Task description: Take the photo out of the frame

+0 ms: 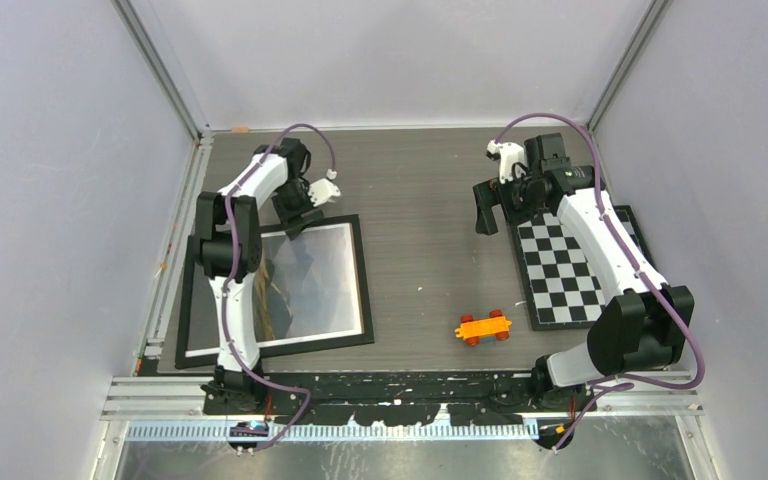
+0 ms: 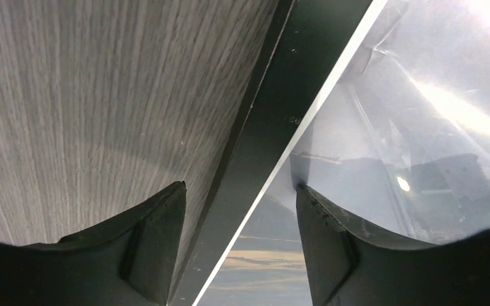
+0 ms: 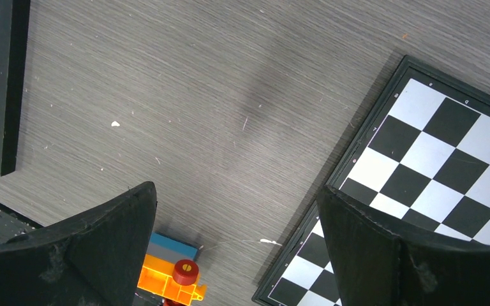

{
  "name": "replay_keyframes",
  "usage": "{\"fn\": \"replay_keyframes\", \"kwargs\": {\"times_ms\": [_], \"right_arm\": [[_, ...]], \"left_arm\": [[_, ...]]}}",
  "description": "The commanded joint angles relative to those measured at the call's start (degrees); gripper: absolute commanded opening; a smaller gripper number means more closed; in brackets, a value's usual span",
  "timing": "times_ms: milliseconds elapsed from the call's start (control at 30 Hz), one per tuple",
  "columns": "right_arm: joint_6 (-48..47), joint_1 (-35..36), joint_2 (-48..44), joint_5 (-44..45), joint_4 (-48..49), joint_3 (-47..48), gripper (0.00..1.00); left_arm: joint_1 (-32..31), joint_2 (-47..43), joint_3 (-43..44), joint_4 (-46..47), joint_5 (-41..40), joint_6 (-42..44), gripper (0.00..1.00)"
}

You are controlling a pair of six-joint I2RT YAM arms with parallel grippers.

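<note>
My left gripper (image 2: pixel 240 191): jaws apart, astride the frame (image 2: pixel 255 127) edge.
My grip: I'm closing on the black rim only, sparing the photo (image 2: pixel 268 255).

Left arm (image 1: pixel 235 320) and right arm (image 1: pixel 592 225): white link shells between black joint housings, on black bases at the near edge. A purple cable (image 1: pixel 305 126) runs along each arm. Fingers (image 3: pixel 108 236) are matte black wedges, apparently scuffed with pale specks.
</note>
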Motion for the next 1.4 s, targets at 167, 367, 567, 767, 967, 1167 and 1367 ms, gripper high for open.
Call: {"fn": "replay_keyframes", "kwargs": {"times_ms": [167, 367, 567, 767, 967, 1167, 1367], "right_arm": [[-0.40, -0.14, -0.58, 0.59, 1.95, 0.14, 1.00], [-0.57, -0.08, 0.34, 0.82, 1.88, 0.81, 1.00], [0.07, -0.26, 1.26, 1.16, 2.21, 1.13, 1.00], [1.56, -0.82, 3.19, 0.80, 2.16, 2.73, 1.00], [3.33, -1.08, 7.24, -0.62, 0.75, 6.00, 1.00], [7.50, -1.03, 12.25, -3.95, 0.76, 9.55, 1.00], [11.23, -1.02, 16.52, -7.26, 0.89, 13.34, 1.00]], "left_arm": [[-0.21, 5.09, 9.28, -2.77, 2.40, -4.63, 0.37], [-0.15, 12.02, 22.34, -6.41, 2.80, -14.51, 0.01], [0.34, 18.92, 35.54, -8.57, -0.75, -28.11, 0.00], [1.56, 19.50, 37.81, -7.89, -2.28, -42.73, 0.00], [5.52, 16.93, 33.03, -6.17, -3.49, -55.85, 0.00], [5.82, 12.29, 26.94, -4.38, -7.27, -64.66, 0.00], [5.90, 9.64, 24.74, -3.76, -2.56, -66.91, 0.05]]}}
